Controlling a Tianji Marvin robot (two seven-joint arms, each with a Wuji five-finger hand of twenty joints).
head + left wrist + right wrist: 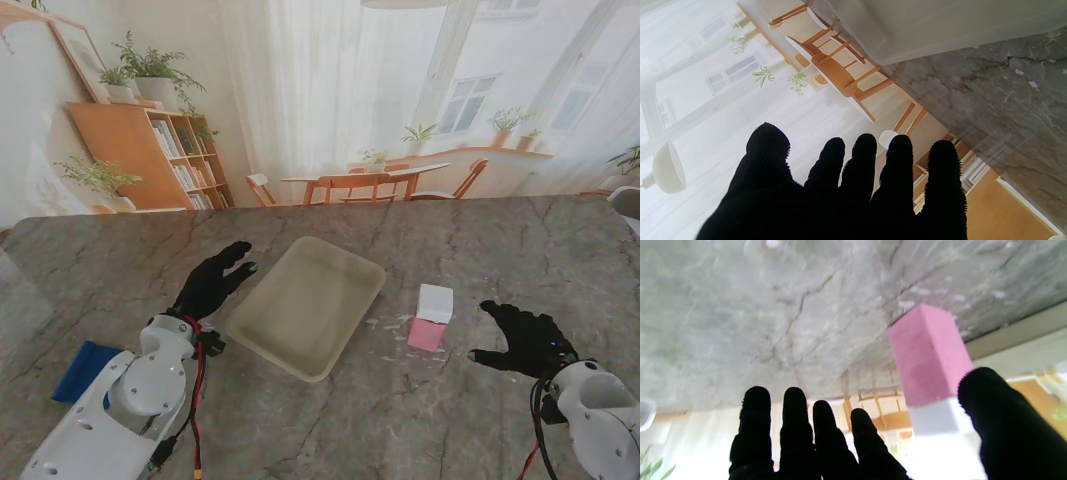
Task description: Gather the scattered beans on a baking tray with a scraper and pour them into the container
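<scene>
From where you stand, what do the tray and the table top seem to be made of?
The tray looks like pale cream plastic or enamelled metal, I cannot tell which: smooth, slightly glossy, with rounded corners and a raised rim. The table top looks like grey-brown marble or a marble print: dark veins run across a flat, softly reflecting surface.

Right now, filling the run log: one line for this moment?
left hand open beside tray | right hand open near pink-white scraper | nothing held
</scene>
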